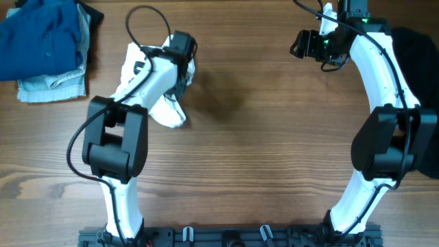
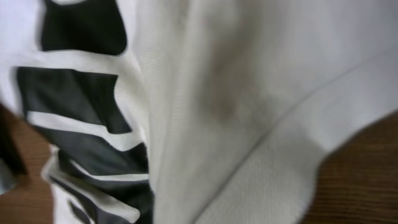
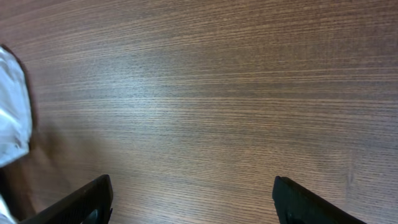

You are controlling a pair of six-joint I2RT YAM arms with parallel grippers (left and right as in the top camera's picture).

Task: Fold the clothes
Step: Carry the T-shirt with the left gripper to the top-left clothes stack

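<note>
Grab step: L end effector (image 1: 182,73) is pinched together on the bunched white T-shirt (image 2: 249,99), left-centre of the desk (image 1: 274,151), black lettering showing. R end effector (image 3: 193,208) hangs far right w/ jaws apart, holding nothing. Next, prob.: L alone carries shirt up to top-left, near the clothes pile; R stays put.

The T-shirt (image 2: 249,93) is off-white, and its bold lettering (image 2: 81,87) is black, split by white bands. The tabletop (image 1: 260,151) is brown with a fine, streaky wood grain. One blue garment (image 1: 34,34) is deep blue, and the pale garment (image 1: 55,88) is light blue (washed-out, almost grey). The black garment (image 1: 418,48) is plain as far as it shows. The left arm (image 1: 147,79) and right arm (image 1: 377,63) are white with black joints.
</note>
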